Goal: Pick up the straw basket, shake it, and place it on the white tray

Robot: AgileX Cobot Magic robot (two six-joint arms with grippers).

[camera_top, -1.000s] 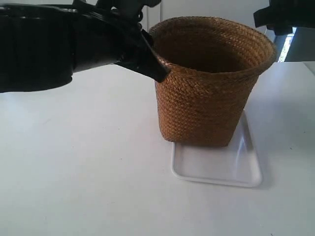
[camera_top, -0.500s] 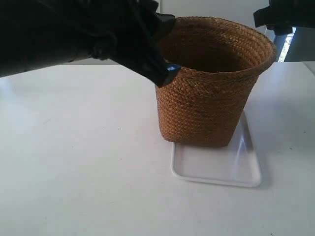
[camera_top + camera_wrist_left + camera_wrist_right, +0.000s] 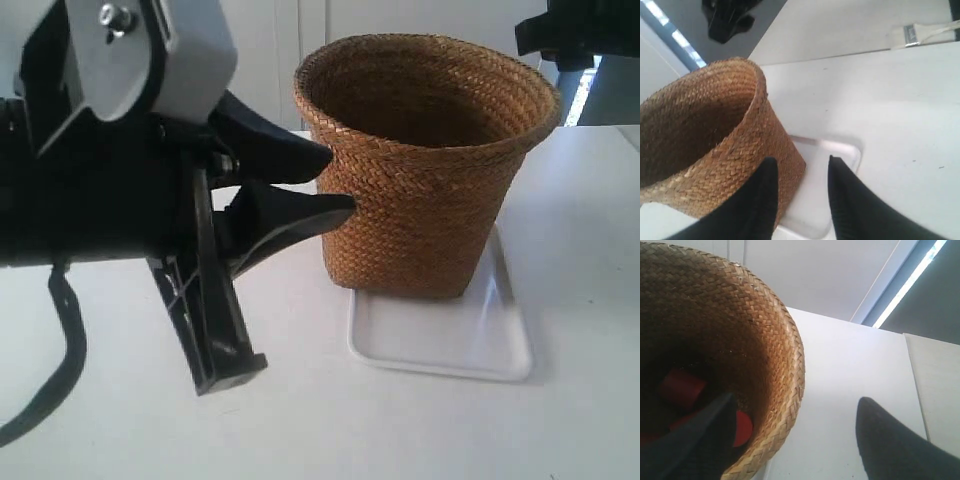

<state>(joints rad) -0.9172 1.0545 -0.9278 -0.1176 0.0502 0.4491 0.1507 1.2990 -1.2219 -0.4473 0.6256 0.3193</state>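
The straw basket stands upright on the far end of the white tray, whose near end shows bare. My left gripper is at the exterior view's left, open, with its tips next to the basket's side wall below the rim. In the left wrist view its gripper has the basket on one side and the tray behind. My right gripper is open wide over the basket's rim, one finger inside and one outside, gripping nothing.
Red pieces lie in the basket's dark bottom. The white table spreads around the tray. The arm at the exterior view's right hangs above the basket's far rim. A white strip lies at the table's back.
The left gripper has come off the basket's rim and swung nearer the camera, jaws now apart beside the wall. Basket and tray have not moved.
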